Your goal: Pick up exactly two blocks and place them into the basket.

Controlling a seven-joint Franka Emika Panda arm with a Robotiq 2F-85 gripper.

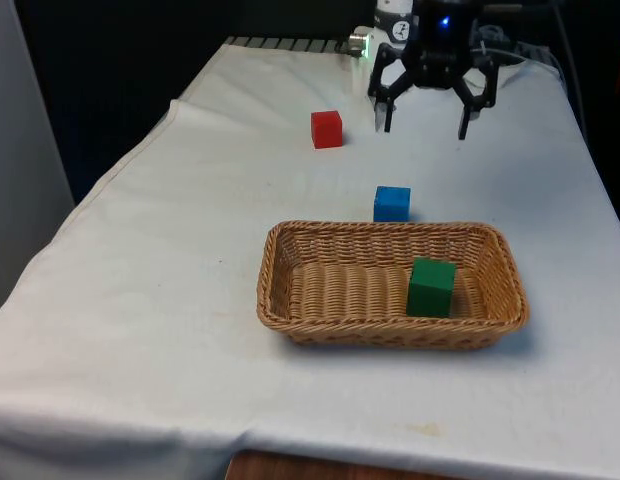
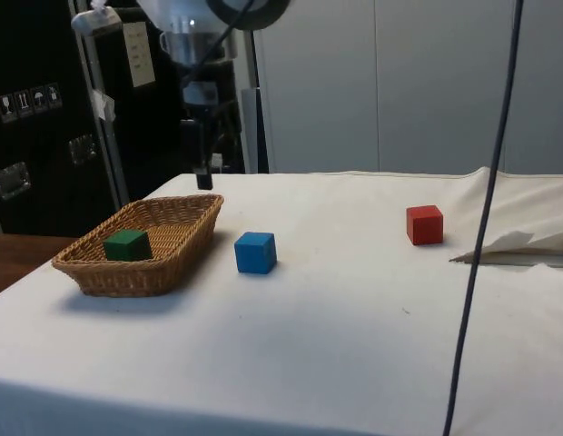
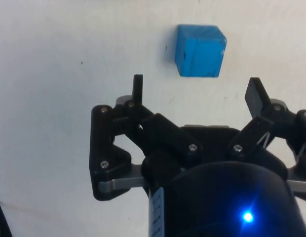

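Small green cube block (image 1: 431, 287) sits inside the oblong woven wicker basket (image 1: 290, 290), on the basket floor toward the front view's right end, close to the near wall. In the side view the same green block (image 2: 127, 244) shows over the basket rim (image 2: 172, 238).

Small blue cube block (image 1: 392, 203) rests on the white tablecloth (image 1: 170, 300) just beyond the basket's far rim, outside it — near but not touching as far as the side view shows, where the blue block (image 2: 255, 252) stands a little off the basket's end. In the wrist view the blue block (image 3: 200, 50) lies on the cloth ahead of the fingertips, roughly between their lines, apart from both.

Small red cube block (image 1: 327, 129) is farther back on the cloth, toward the front view's left, well apart from the basket and the blue block; side view has the red block (image 2: 425, 224) alone on the cloth.

Black two-finger gripper (image 1: 426, 125) hangs above the table beyond the blue block, to the front view's right of the red one, fingers spread wide and pointing down, nothing between them — wrist view gripper (image 3: 197, 89) confirms the empty gap. In the side view its black finger (image 2: 204, 180) shows behind the basket's far end.
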